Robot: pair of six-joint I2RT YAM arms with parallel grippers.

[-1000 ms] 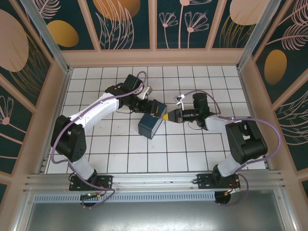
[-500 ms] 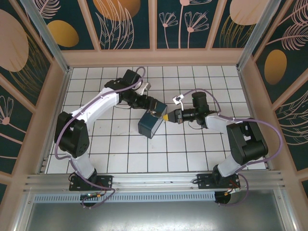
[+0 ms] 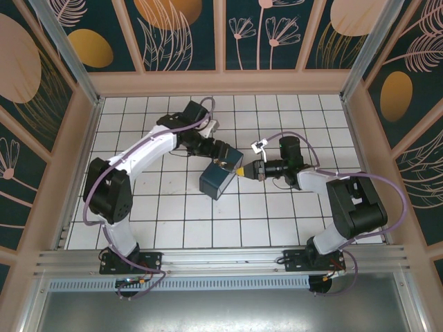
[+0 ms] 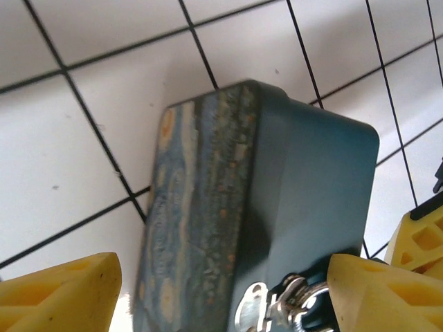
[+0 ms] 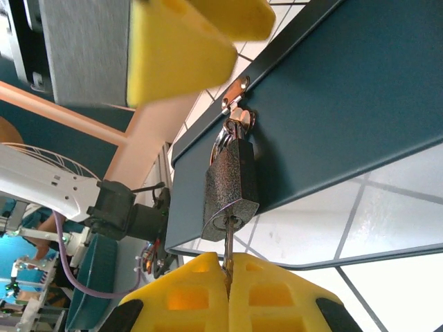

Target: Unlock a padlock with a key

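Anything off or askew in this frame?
Only the box sits skewed to the tile grid. Key is in the padlock, pinched by the right gripper; left gripper open astride the box. No damage visible.

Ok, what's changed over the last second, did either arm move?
The left arm has shifted its shoulder and elbow slightly toward the centre. The left gripper stays at the blue box, jaws open with a gap showing on one side. Unchanged: the box's place, and the right gripper shut on the key in the padlock.
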